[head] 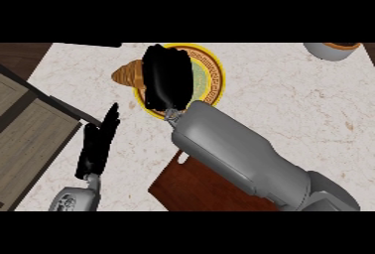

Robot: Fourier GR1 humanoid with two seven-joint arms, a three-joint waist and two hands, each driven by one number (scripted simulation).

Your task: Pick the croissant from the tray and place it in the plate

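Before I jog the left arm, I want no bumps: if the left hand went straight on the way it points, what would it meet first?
The left hand points up the picture, slightly right. First in that line looks to be the croissant at the plate edge, with bare counter between; height is unclear.

The counter [293,109] is surfaced in pale, speckled, marble-like stone. The tray [198,191] is seen as reddish-brown wood with a matt finish. The plate [212,74] appears glazed, its yellow rim patterned. Both forearms are clad in smooth grey plastic-like shells.

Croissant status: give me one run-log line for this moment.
croissant: held at plate left rim | right hand: curled on croissant, over plate | left hand: open, resting | tray: bare
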